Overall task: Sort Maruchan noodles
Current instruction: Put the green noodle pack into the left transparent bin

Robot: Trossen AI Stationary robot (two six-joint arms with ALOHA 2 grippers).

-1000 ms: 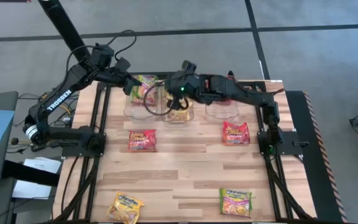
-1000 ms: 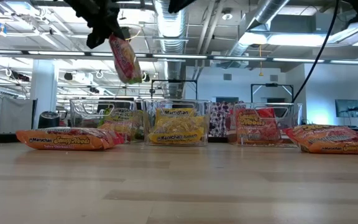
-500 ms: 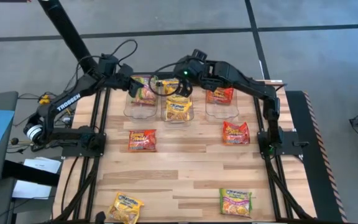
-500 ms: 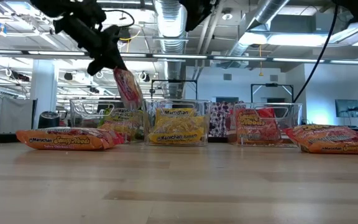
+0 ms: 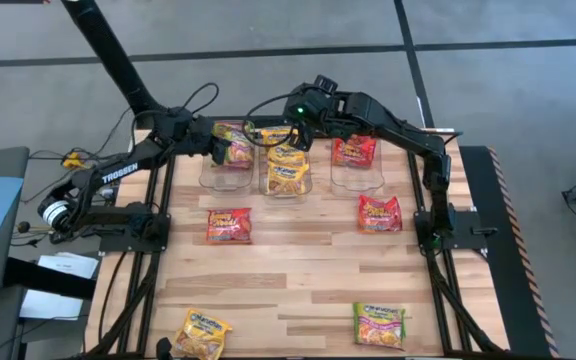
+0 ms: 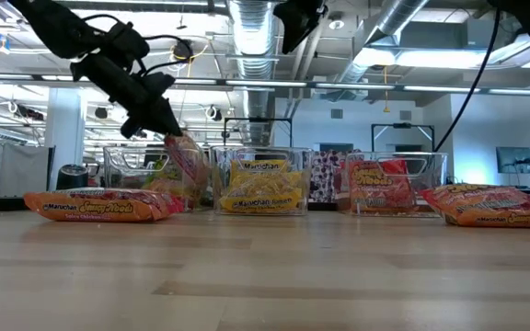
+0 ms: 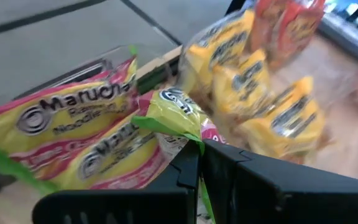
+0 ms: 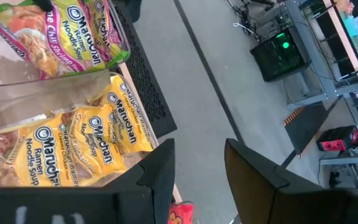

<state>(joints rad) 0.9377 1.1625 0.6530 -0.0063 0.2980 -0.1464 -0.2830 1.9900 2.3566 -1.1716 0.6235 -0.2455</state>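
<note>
Over the left bin (image 5: 225,168) at the table's far edge, left gripper (image 5: 220,150) pinched a green packet (image 5: 236,148) hanging long-axis down into it; right gripper (image 5: 299,133) spread, empty.

Left arm lowering a noodle packet at the clear bins

From the table edge, the left gripper (image 6: 159,124) pinched a green-and-pink packet (image 6: 189,161) by its top, hanging tilted at the leftmost bin (image 6: 127,175). The middle bin (image 6: 263,184) held yellow packets (image 6: 263,191), the right-hand bin (image 6: 396,184) red-orange ones (image 6: 382,187). Red-orange packets lay flat on the wooden table (image 6: 265,276), one far left (image 6: 95,206), one far right (image 6: 502,206). The right gripper (image 6: 297,18) hung high near the ceiling ducts.
</note>
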